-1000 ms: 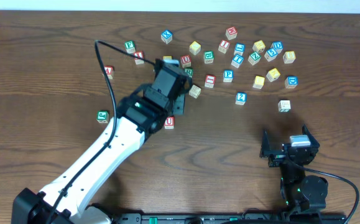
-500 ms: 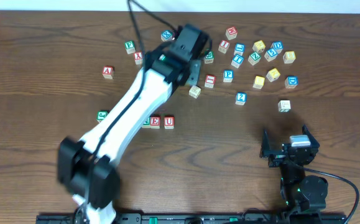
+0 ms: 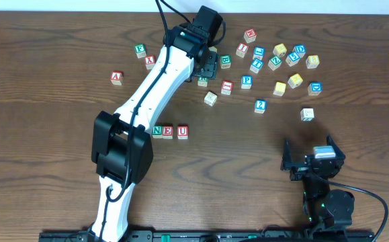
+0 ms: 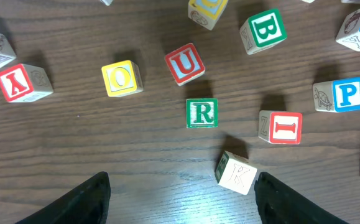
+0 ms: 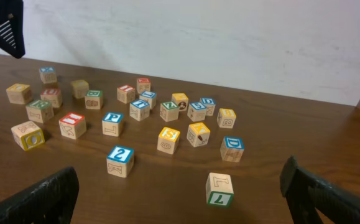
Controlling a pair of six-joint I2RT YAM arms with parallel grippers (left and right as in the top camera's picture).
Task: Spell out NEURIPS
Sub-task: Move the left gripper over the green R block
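Observation:
Three blocks stand in a row, N [image 3: 157,130], E [image 3: 168,131] and U [image 3: 182,131], left of the table's middle. My left gripper [image 3: 209,67] is open and empty, hovering over the far cluster of blocks. In the left wrist view its fingers [image 4: 180,205] frame bare wood, with a green R block [image 4: 201,112] just ahead. A red I block [image 4: 285,127] [image 3: 227,87] and a blue P block [image 4: 347,94] [image 3: 246,81] lie to the right of the R. My right gripper [image 3: 313,165] [image 5: 180,205] is open and empty at the near right.
Around the R lie a red U [image 4: 184,63], a yellow O [image 4: 122,78], a green B [image 4: 263,29] and a cream block [image 4: 237,173] close to the right finger. Several more blocks are scattered at the far right [image 3: 279,88]. A "7" block [image 5: 219,188] sits ahead of the right gripper.
My left arm has swung from beside the N E U row to the far cluster of blocks, uncovering the N and E. The right arm has not moved.

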